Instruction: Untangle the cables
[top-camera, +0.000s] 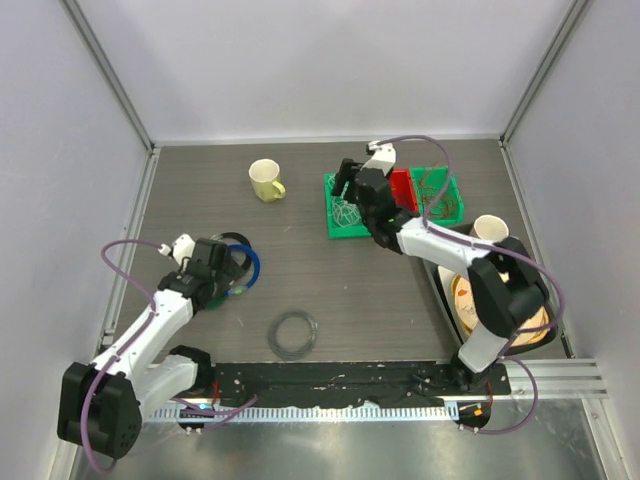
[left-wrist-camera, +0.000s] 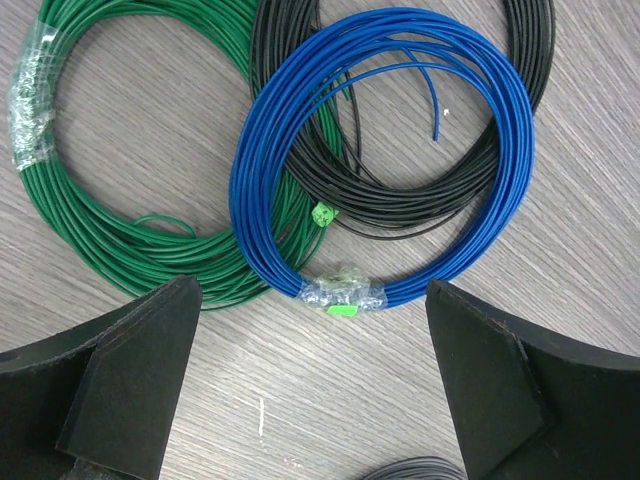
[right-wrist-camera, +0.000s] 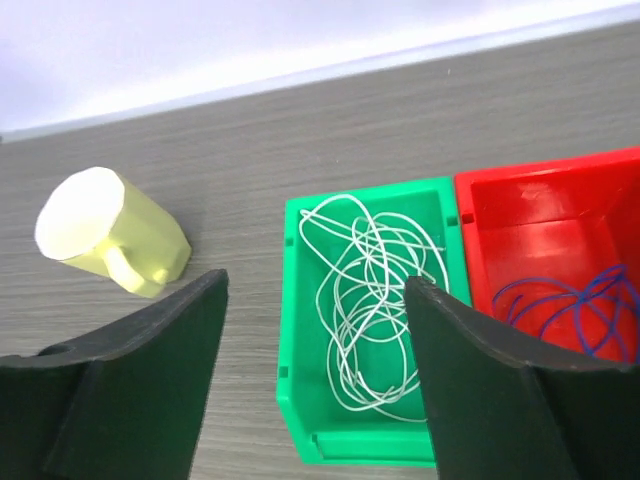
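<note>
A white cable (right-wrist-camera: 375, 300) lies loosely looped in a green bin (right-wrist-camera: 300, 330); it also shows in the top view (top-camera: 347, 213). A blue-purple cable (right-wrist-camera: 575, 305) lies in the red bin (right-wrist-camera: 520, 215) beside it. Thin red cables (top-camera: 438, 190) lie in a second green bin (top-camera: 455, 192) further right. My right gripper (right-wrist-camera: 315, 285) is open and empty above the first green bin, also visible from the top (top-camera: 348, 188). My left gripper (left-wrist-camera: 312, 300) is open and empty just above the table, at the near edge of the thick rings, also seen from above (top-camera: 222, 268).
Thick green (left-wrist-camera: 110, 230), blue (left-wrist-camera: 262, 150) and black (left-wrist-camera: 420, 205) rings lie overlapping under the left gripper. A dark grey coiled ring (top-camera: 295, 335) lies at front centre. A yellow cup (top-camera: 266, 181) stands left of the bins. A white cup (top-camera: 490, 228) and a plate (top-camera: 470, 300) are at the right.
</note>
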